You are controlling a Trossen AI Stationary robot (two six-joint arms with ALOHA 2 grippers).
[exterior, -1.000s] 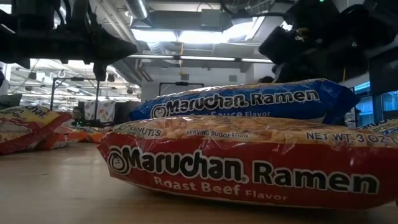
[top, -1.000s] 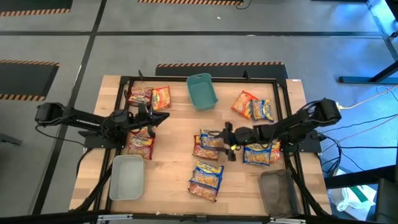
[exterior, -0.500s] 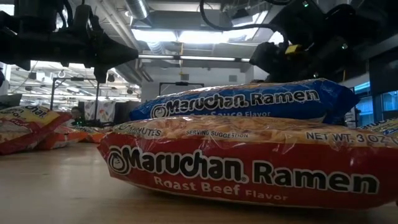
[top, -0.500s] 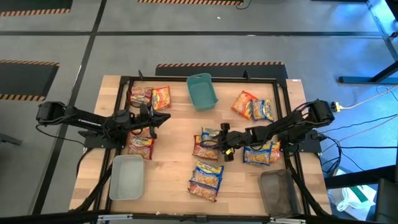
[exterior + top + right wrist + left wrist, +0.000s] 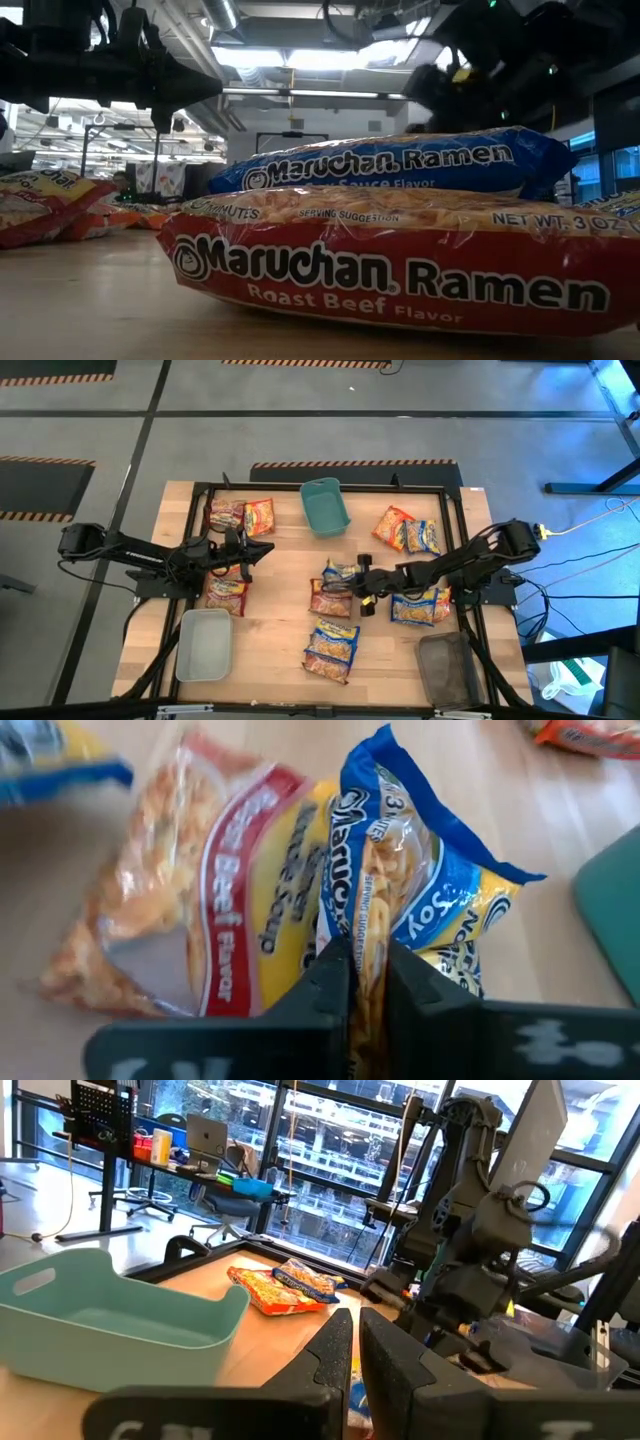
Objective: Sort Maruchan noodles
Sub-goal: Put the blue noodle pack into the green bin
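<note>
The right gripper [image 5: 368,982] is pinched across the middle of the blue packet [image 5: 420,890], which lies atop the red packet [image 5: 190,900] at mid-table, so it may slip or drag it along, while the left gripper [image 5: 262,549], fingers together, hovers beyond.

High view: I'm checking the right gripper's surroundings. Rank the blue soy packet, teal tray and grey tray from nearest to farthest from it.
From the right gripper, high view:
1. Blue soy packet, pinched in its fingers at table centre.
2. Teal tray, at the far edge.
3. Grey tray, near-left corner.
</note>
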